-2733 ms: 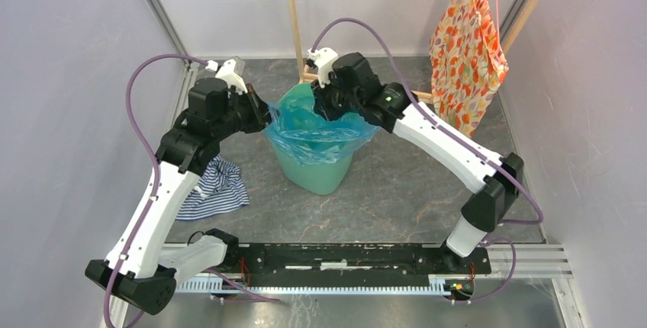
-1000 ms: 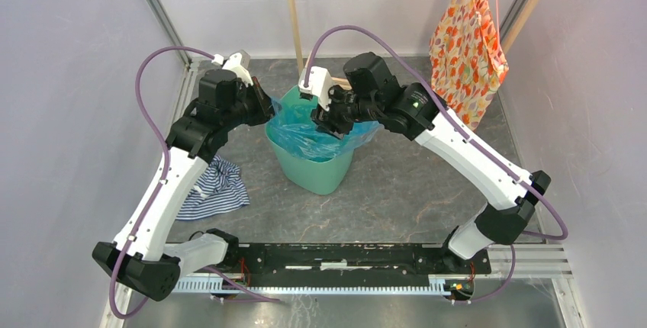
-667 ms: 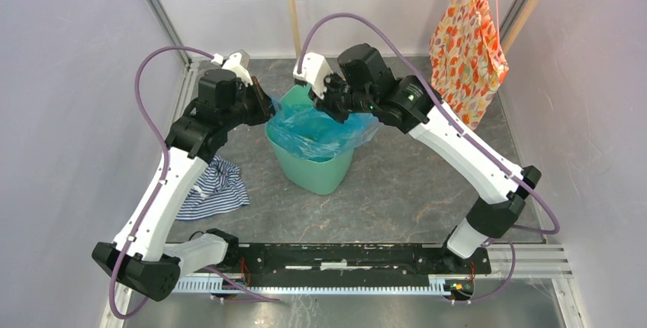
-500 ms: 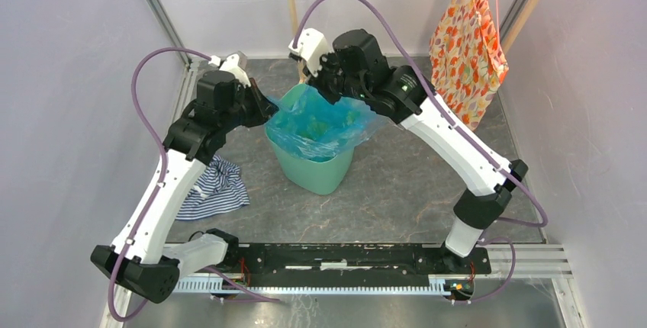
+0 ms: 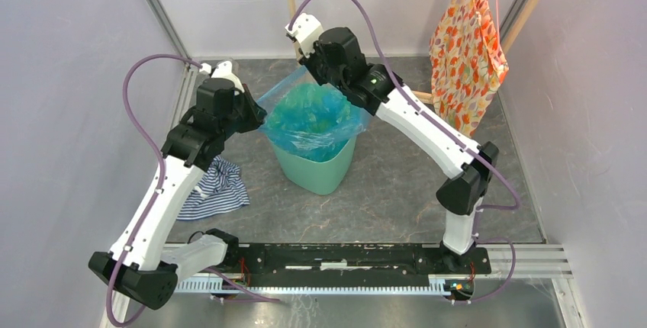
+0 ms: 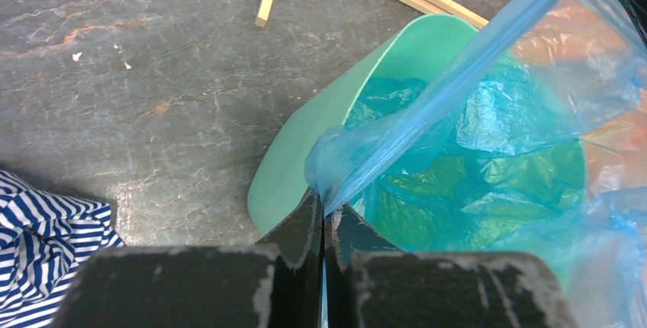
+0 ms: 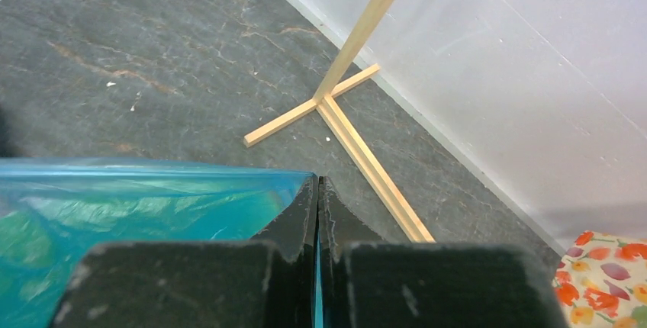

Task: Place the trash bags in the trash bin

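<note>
Marbled grey table (image 5: pixel 397 191), crinkly translucent bag (image 5: pixel 313 114), tapered mint bin (image 5: pixel 320 172)

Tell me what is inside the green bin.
The crumpled light-blue trash bag fills the bin, edges stretched above its rim. The plastic hides the bin's floor.

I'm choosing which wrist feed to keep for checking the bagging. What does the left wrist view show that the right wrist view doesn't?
Only the left wrist: the mint-green trash bin, the striped cloth, and the left gripper shut on the light-blue trash bag. Only the right wrist: the wooden upright pole, the white wall, and the right gripper shut on another edge. Both: that trash bag, wooden floor slats, the dark table.
</note>
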Available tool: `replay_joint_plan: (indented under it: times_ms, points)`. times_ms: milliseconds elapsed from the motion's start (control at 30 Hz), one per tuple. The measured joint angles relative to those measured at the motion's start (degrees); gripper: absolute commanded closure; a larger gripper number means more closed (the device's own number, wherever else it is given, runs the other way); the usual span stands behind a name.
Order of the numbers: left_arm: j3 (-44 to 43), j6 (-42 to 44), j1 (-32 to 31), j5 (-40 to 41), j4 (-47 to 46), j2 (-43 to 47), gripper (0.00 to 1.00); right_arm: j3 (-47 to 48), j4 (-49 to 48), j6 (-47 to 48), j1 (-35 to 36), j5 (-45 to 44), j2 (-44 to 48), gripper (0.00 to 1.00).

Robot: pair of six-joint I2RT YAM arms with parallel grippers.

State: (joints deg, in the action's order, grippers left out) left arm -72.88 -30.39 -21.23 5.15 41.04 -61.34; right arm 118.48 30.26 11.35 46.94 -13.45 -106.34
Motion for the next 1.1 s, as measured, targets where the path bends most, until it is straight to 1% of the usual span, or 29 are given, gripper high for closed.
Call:
replay_joint_plan:
  times_ms: [200,433,700,1000,1100]
  points:
    - [1.2,0.0,0.0,3.1,0.3,0.4,0.97,0.1,-3.2,-0.4,-0.7,-1.1,-3.9,1.0]
    - [4.3,0.0,0.0,5.4,0.4,1.9,0.97,-1.0,-6.4,-1.4,-1.2,-1.1,-4.7,1.0]
    - [10.1,0.0,0.0,5.2,0.3,3.9,0.96,-1.0,-6.9,-3.5,-2.5,0.5,-8.4,1.0]
    - [16.2,-0.1,0.0,2.6,-2.3,6.9,0.95,-1.0,-5.8,-5.6,-5.3,1.8,-9.0,1.0]
    - [18.1,-0.1,0.0,1.6,-2.8,8.0,0.95,-1.0,-5.1,-6.0,-5.9,1.8,-9.0,0.95]
